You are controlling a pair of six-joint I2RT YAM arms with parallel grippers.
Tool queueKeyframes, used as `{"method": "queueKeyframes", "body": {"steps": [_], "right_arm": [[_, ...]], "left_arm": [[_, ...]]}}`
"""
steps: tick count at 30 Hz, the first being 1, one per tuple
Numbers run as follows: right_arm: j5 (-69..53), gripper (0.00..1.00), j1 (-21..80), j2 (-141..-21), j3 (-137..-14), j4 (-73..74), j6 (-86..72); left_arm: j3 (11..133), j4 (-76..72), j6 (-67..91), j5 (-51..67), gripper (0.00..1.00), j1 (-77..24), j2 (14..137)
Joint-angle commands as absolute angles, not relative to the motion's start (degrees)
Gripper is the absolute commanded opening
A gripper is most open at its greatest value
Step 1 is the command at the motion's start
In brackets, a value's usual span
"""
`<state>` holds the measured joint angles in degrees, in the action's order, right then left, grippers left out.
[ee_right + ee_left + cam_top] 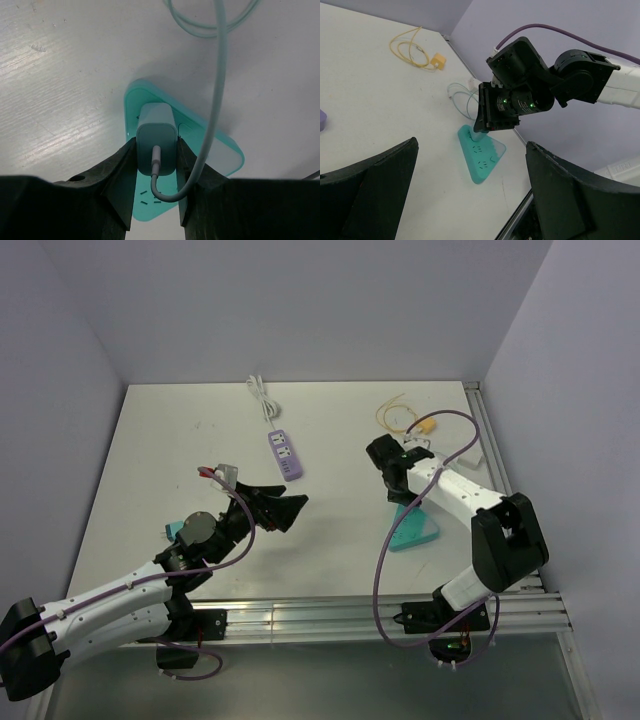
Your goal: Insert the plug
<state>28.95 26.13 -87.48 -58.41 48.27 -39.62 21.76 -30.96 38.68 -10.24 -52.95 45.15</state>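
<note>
Right arm: right gripper (156,150) holds the teal adapter (156,130) by its two flat sides, jaws narrow and square on the body. The adapter stands upright over one corner of the teal strip (225,150), a triangular socket block flat on the worktop (180,440). Its pale cable (220,75) leaves the top face and loops off past the strip. From the wrist view I cannot tell whether the pins are fully home or only resting at the socket mouth

Left arm: left gripper (288,512) hangs wide, holding nothing, mid-worktop, just near of the purple power strip (285,454)

Yellow plug (424,425): lies untouched at the far right of the worktop, on its looped yellow cable (393,412), well apart from both grippers and from the purple strip

Judgement: the step in hand looks like seating the teal adapter; the yellow plug looks not yet started

Notes for doing it well:
- press straight down along the pin axis, with no tilt, since the strip is light and free to slide or tip
- keep the grip low on the adapter body so it does not rock between the jaws
- watch the cable loop; it passes close to the right finger and could drag the adapter sideways
- the empty left gripper could pin the strip's free corner if it starts to shift
- release only once the adapter's base sits flush on the strip face
</note>
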Motion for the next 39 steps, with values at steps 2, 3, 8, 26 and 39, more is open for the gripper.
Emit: {"method": "queueKeyframes", "body": {"steps": [2,3,8,26,39], "right_arm": [[21.97,0.00,27.33,-91.05,-53.53,47.02,-44.82],[22.15,0.00,28.29,-91.75,-53.00,46.85,-45.87],[19.61,0.00,30.32,-93.34,-49.05,43.96,-48.69],[22.06,0.23,30.85,-89.30,-54.05,43.25,-44.92],[21.27,0.91,31.55,-80.95,-54.41,42.80,-42.10]], "left_arm": [[21.18,-33.05,39.20,-8.79,0.94,-52.56,44.30],[21.18,-33.05,39.20,-8.70,0.94,-52.47,44.30],[21.09,-32.70,39.29,-8.70,0.94,-52.38,44.12],[23.20,-29.62,39.81,-7.74,0.94,-52.03,44.82],[24.52,-24.70,42.80,-9.75,0.94,-51.77,45.18]]}}
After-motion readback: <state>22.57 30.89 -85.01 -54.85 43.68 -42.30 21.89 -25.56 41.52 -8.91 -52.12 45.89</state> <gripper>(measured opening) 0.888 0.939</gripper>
